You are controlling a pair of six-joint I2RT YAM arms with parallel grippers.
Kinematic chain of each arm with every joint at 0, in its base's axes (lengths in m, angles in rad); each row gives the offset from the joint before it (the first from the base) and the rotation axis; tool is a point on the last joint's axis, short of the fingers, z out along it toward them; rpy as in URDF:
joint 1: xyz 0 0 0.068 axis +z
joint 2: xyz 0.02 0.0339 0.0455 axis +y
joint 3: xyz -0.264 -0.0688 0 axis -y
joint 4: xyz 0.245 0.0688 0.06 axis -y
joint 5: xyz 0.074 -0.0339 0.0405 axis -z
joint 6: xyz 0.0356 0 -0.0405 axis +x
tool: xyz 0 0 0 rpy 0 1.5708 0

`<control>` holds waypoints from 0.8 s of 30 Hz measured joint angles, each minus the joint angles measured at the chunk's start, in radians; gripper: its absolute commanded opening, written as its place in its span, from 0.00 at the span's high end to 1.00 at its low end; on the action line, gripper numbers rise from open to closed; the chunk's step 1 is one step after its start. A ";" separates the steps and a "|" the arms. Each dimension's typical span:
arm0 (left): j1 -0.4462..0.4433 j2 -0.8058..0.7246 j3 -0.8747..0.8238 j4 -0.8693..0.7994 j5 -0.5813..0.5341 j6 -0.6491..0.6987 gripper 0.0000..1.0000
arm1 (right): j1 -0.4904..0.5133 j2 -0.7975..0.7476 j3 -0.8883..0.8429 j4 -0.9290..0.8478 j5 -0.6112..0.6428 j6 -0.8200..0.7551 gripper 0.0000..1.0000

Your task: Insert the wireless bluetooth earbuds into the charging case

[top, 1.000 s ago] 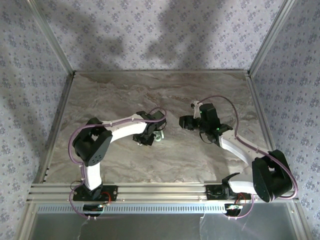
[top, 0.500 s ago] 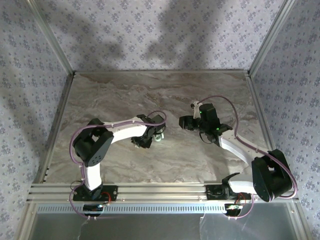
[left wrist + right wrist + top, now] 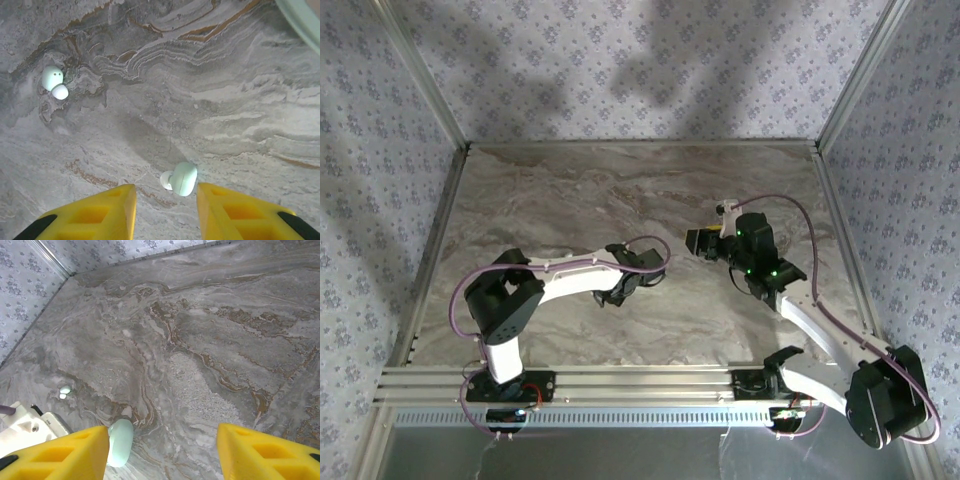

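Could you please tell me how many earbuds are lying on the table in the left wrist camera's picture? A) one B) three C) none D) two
D: one earbud lies just ahead of the left gripper, whose jaws stand open, and a second earbud lies farther off on the table.

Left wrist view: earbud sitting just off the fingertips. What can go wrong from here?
1. The small pale-mint rounded earbud lies on the marble table just ahead of the open left gripper, nearer one yellow finger; closing may flick it away.
2. The pale oval plastic charging case sits right beside one finger of the open right gripper; a sideways move could shove it.
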 measured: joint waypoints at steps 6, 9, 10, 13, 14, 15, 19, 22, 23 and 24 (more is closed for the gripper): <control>-0.006 0.010 -0.015 0.004 -0.020 0.024 0.64 | 0.000 0.011 -0.003 -0.001 0.002 0.000 0.39; -0.006 0.032 -0.015 0.007 -0.025 0.039 0.65 | 0.000 0.012 -0.003 0.000 0.002 0.000 0.40; -0.006 0.043 -0.015 0.009 -0.026 0.042 0.66 | 0.000 0.012 -0.003 0.000 0.002 0.000 0.40; -0.006 0.066 -0.015 0.011 -0.027 0.053 0.67 | 0.000 0.012 -0.003 0.000 0.002 0.000 0.40; -0.006 0.074 -0.015 0.011 -0.027 0.056 0.67 | 0.000 0.012 -0.003 0.000 0.002 0.000 0.39; -0.006 0.080 -0.015 0.011 -0.028 0.060 0.67 | 0.000 0.012 -0.003 0.000 0.002 0.000 0.39; -0.006 0.103 -0.014 0.011 -0.030 0.068 0.67 | 0.000 0.013 -0.003 0.000 0.002 0.000 0.40; -0.011 0.113 -0.005 0.008 -0.034 0.068 0.67 | 0.000 0.014 -0.003 0.000 0.002 0.000 0.40; -0.012 0.115 -0.005 0.007 -0.034 0.072 0.67 | 0.000 0.014 -0.003 0.000 0.002 0.000 0.40; -0.012 0.115 -0.004 0.007 -0.035 0.073 0.67 | 0.000 0.014 -0.003 0.000 0.002 0.000 0.39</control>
